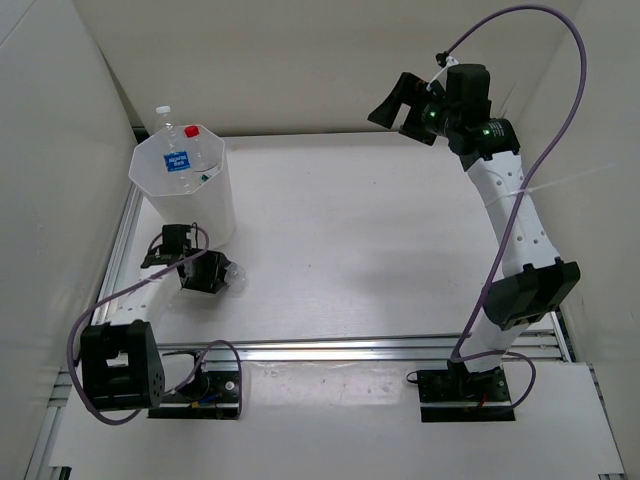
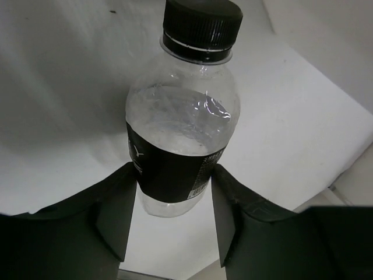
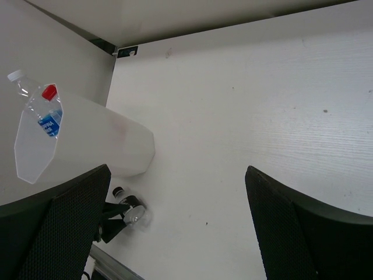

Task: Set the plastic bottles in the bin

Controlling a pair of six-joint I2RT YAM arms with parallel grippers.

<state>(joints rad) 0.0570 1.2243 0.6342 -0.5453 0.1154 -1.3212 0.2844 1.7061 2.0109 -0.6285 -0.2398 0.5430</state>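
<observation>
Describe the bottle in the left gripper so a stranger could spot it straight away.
Find the tall white bin at the far left of the table. Just in front of it, the left gripper clamps a clear bottle. It alone has a black cap and dark label.

The bin is white, the black-capped bottle black-labelled.

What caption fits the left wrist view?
Left gripper shut on the clear, black-capped, dark-labelled plastic bottle, with the white table behind it.
</observation>
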